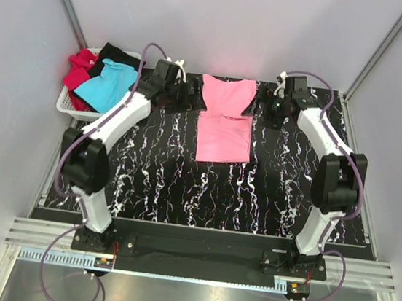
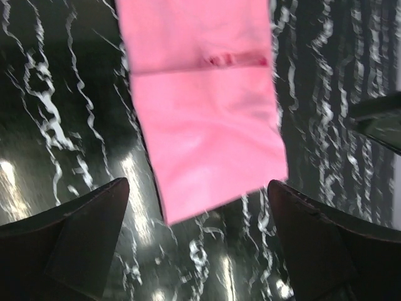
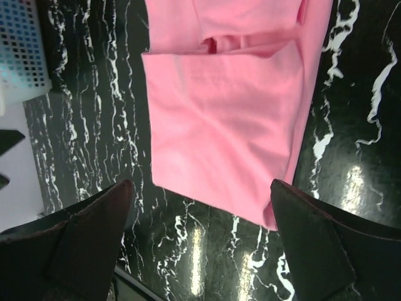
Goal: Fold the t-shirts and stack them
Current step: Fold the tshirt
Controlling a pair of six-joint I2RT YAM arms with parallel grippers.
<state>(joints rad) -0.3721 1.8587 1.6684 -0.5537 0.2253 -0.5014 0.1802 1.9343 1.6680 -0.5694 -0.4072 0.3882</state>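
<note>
Left wrist view cuts off the soft, folded pink t-shirt (image 2: 200,119) at the top edge; left tool (image 2: 197,183) and right tool (image 3: 202,182) gape wide, empty.

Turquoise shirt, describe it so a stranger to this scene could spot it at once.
Find the black marbled table; at its far left corner sits a white basket. Three shirts are piled in it, and the turquoise shirt lies in front, the only blue-green one beside the red shirt and black shirt.
</note>
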